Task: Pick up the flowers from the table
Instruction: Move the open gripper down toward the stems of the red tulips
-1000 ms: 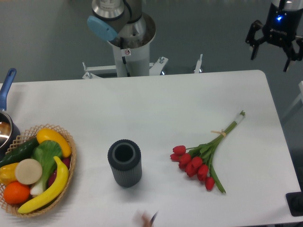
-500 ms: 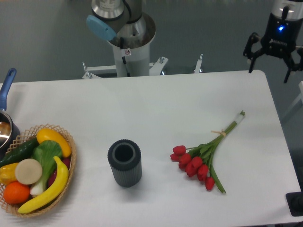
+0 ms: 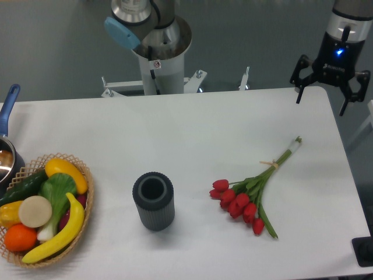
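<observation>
The flowers (image 3: 250, 193), a small bunch of red tulips with green stems tied by a thin band, lie on the white table (image 3: 192, 134) at the right, heads toward the front left and stem ends toward the back right. My gripper (image 3: 321, 103) hangs open over the table's back right corner, well behind and to the right of the stem ends, with nothing between its fingers.
A dark ribbed cylindrical vase (image 3: 153, 200) stands upright left of the flowers. A wicker basket (image 3: 87, 204) of fruit and vegetables sits at the front left, with a pot (image 3: 7, 157) behind it. The arm's base (image 3: 158, 58) rises behind the table.
The gripper has come down and to the left, from beyond the table's back right corner to above it. The flowers have not moved.
</observation>
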Robot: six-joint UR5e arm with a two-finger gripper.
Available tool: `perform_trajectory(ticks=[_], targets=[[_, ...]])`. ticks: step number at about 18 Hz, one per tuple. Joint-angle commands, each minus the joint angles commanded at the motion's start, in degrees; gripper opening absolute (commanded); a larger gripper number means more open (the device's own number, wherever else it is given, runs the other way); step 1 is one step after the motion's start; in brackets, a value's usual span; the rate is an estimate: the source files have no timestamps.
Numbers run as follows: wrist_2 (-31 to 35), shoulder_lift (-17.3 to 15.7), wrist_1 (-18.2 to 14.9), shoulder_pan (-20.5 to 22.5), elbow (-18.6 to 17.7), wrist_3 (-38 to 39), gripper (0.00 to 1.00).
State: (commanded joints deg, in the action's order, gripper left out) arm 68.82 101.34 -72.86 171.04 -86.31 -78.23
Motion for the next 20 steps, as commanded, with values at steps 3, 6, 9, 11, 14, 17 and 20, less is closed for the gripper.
perform_trajectory(ticks=[3, 6, 9, 11, 14, 17, 20], targets=[[0.0, 0.0, 0.17, 0.0, -1.05, 0.62, 1.0], [0.52, 0.26, 0.26, 0.0, -1.76, 0.62, 1.0], [2.89, 1.14, 0.26, -1.92, -1.93, 0.53, 1.0], [5.26, 1.84, 0.35, -2.37, -2.46, 0.53, 1.0], [7.21, 3.07, 0.26, -4.04, -2.46, 0.53, 1.0], [7.21, 4.21, 0.26, -4.48, -2.46, 0.44, 1.0], [7.29, 6.14, 1.05, -5.62, -1.85, -0.08, 1.0]])
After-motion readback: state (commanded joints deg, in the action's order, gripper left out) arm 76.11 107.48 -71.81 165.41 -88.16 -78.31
